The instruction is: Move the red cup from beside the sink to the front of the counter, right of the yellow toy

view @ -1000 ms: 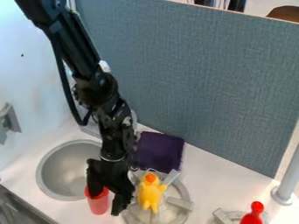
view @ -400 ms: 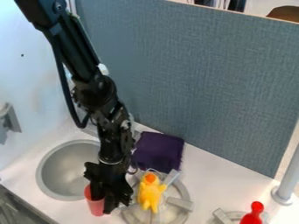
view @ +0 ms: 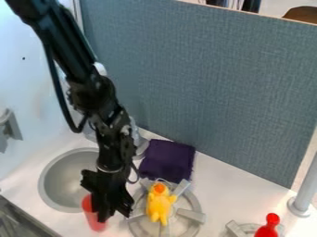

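Note:
The black gripper (view: 115,215) hangs low over the counter between the sink and the stove burner. Its two fingertips stand close together. Right against its left side, overlapped by it, is a red cup (view: 93,215) that leans slightly at the sink's lower right edge. Whether the cup is gripped anywhere behind the gripper is hidden. To the gripper's right, a yellow rubber chicken toy (view: 160,203) with an orange top lies on the round grey burner (view: 191,203).
A dark purple cloth (view: 167,159) lies behind the burner by the grey-blue partition (view: 217,83). The round sink (view: 53,185) is at left. At lower right stand a red object (view: 267,227) on another burner and a grey post (view: 304,192).
The arm and gripper have shifted left, and the fingertips stand closer together than a second ago. The red cup has moved a little to the left with the gripper. The chicken toy has stayed put.

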`<state>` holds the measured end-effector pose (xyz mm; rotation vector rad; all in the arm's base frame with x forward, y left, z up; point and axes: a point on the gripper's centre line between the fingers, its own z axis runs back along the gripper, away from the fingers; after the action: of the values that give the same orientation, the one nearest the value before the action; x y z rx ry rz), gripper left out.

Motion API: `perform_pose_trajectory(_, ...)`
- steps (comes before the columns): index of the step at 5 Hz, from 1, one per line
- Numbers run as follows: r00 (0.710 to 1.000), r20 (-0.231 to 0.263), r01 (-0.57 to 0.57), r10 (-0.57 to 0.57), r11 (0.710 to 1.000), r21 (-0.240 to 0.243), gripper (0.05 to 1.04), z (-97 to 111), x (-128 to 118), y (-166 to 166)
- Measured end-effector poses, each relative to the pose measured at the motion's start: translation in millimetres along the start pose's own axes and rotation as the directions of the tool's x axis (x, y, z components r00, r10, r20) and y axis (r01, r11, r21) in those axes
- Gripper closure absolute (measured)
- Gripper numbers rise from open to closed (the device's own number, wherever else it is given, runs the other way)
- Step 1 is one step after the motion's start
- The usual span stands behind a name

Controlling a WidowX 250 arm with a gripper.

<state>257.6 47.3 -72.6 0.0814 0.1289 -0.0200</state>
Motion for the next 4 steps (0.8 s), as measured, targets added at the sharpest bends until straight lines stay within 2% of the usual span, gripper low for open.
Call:
perform_pose_trajectory(1,0.999,0.043,-0.008,0.008,1.0,0.008,0.986,19.3,-4.6,-0.5)
perform_pose_trajectory(3,0.988,0.093,0.128,-0.123,0.99,-0.056,0.986,54.3,-5.5,-58.1)
perform_pose_trajectory(4,0.965,0.107,0.248,-0.241,0.967,-0.058,0.986,65.7,-7.1,-99.5)
